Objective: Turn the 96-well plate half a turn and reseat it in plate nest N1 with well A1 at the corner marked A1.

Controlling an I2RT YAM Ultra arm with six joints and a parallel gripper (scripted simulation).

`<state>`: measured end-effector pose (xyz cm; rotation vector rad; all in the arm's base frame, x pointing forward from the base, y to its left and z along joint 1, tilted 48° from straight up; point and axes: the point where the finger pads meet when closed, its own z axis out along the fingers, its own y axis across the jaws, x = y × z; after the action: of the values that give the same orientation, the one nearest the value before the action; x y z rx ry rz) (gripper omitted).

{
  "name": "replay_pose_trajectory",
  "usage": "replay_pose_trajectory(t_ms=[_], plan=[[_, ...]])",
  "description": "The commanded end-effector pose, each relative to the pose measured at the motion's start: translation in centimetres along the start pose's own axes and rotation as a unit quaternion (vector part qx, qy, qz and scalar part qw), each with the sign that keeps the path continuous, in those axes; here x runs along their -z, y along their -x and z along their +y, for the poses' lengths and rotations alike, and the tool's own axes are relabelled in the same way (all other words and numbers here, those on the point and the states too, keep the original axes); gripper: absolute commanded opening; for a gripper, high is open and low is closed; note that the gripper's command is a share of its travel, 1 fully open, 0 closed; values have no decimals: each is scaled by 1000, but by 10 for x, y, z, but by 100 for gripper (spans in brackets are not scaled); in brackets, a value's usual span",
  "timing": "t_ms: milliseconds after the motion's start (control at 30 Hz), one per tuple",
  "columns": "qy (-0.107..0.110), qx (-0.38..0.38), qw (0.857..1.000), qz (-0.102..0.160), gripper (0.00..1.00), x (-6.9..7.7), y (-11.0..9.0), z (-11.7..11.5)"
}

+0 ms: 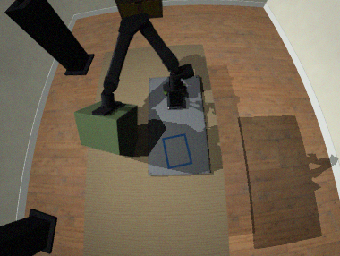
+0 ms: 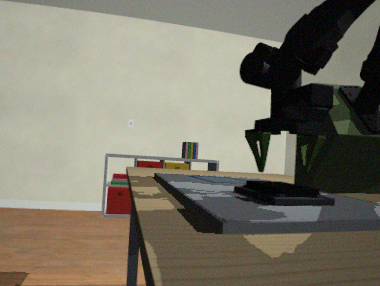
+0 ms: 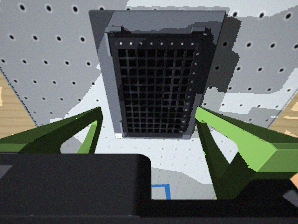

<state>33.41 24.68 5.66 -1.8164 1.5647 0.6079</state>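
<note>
The dark 96-well plate (image 3: 155, 85) lies flat in the grey plate nest N1 (image 3: 159, 25) on the perforated grey deck. It also shows as a low black slab in the exterior view (image 2: 282, 192). My gripper (image 3: 149, 111) is open with its green fingers spread wide. It hangs straight above the plate's middle, clear of it (image 2: 285, 150). From overhead the gripper (image 1: 175, 98) covers only the plate's back part. The blue taped outline B1 (image 1: 177, 151) lies on the deck nearer the front; a corner of the outline shows in the wrist view (image 3: 161, 190). I cannot make out the cut corner.
The grey deck (image 1: 180, 127) rests on a tan table. The green arm base block (image 1: 105, 127) stands left of the deck. Black camera posts stand at the back left (image 1: 49, 36) and front left (image 1: 27, 233). A low shelf (image 2: 150, 180) stands by the far wall.
</note>
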Motion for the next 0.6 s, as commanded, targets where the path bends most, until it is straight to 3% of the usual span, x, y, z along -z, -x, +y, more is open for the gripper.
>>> replay_pose_trajectory(t_ms=[0, 567], plan=[[-15, -1, 1000, -4, 100, 2, 1, -8], [-15, -1, 1000, -4, 100, -23, 1, -9]])
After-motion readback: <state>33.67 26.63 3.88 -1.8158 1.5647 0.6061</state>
